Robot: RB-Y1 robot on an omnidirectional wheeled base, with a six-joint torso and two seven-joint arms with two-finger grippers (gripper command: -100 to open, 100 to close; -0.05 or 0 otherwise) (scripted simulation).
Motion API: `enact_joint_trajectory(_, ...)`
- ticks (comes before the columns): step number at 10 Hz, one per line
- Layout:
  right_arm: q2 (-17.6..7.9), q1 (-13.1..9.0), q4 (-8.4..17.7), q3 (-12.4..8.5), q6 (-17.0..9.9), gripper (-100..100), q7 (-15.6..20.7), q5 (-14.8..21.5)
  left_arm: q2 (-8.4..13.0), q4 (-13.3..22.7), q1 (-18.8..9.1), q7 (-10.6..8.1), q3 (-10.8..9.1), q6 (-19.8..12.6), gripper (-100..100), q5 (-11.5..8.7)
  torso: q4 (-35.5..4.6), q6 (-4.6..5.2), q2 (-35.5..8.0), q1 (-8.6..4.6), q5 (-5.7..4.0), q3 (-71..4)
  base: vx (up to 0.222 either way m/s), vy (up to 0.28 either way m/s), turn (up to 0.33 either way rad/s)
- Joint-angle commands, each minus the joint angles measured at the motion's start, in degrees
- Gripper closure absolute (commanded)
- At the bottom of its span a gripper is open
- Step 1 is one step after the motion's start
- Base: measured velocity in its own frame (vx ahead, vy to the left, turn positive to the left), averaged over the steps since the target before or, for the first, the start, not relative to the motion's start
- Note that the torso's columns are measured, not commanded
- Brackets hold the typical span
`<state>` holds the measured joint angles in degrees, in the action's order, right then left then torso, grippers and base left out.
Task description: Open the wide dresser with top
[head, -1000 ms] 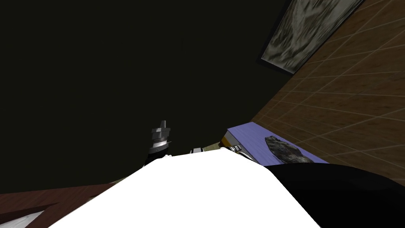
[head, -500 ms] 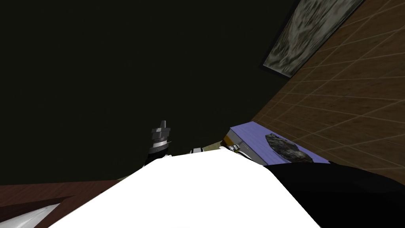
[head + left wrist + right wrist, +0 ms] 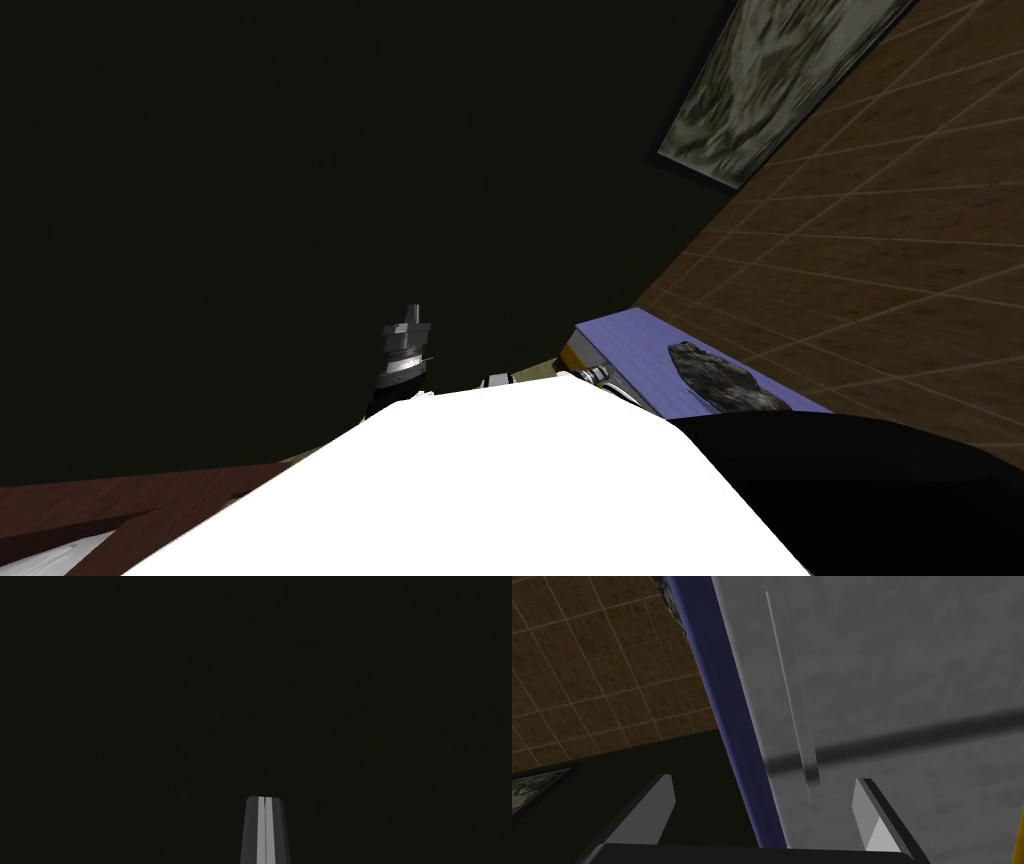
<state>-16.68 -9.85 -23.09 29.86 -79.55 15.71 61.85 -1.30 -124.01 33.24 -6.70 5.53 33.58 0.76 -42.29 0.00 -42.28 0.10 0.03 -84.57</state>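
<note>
The dresser has a purple-blue top [image 3: 630,350] and shows just right of my chest in the head view. In the right wrist view its grey front [image 3: 912,666] is close up, with a thin upright bar handle [image 3: 790,686] and the top's blue edge [image 3: 722,701] beside it. My right gripper [image 3: 764,803] is open, the handle's lower end between its fingers [image 3: 869,811] without touching them. It appears small at the dresser's front [image 3: 597,376]. My left gripper [image 3: 409,318] is raised before a dark wall, its fingers [image 3: 265,826] shut on nothing.
A dark, rock-like object [image 3: 725,380] lies on the dresser's top. A brown tiled surface [image 3: 880,250] spreads beyond the dresser. A framed mottled grey picture [image 3: 770,80] hangs on the dark wall. Red-brown wood [image 3: 120,500] shows at the lower left.
The head view swayed slightly and came back. Both arms and the dresser stand where they were.
</note>
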Motion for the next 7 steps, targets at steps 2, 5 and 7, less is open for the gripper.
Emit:
enact_joint_trajectory(2,-0.16,-0.16,0.53,-0.05,0.48,-100,-0.24,-0.14,-0.01,0.0,-0.01,0.0,0.01,0.0,0,0.0,-0.02,0.0,-0.07,-0.02,0.02,0.04,0.022,-0.095,0.007)
enact_joint_trajectory(5,0.05,-0.77,0.34,-0.14,0.43,100,0.49,-0.23,-0.03,0.0,-0.01,0.0,0.03,0.0,0,0.0,-0.12,0.02,-0.2,0.38,0.24,0.07,-0.029,0.077,-0.001)
enact_joint_trajectory(7,0.26,-1.36,0.08,-0.23,0.19,100,1.3,-0.28,-0.04,0.0,-0.02,0.0,0.03,0.0,0,0.0,-0.31,0.13,-0.48,0.88,0.78,0.08,-0.059,0.181,-0.01)
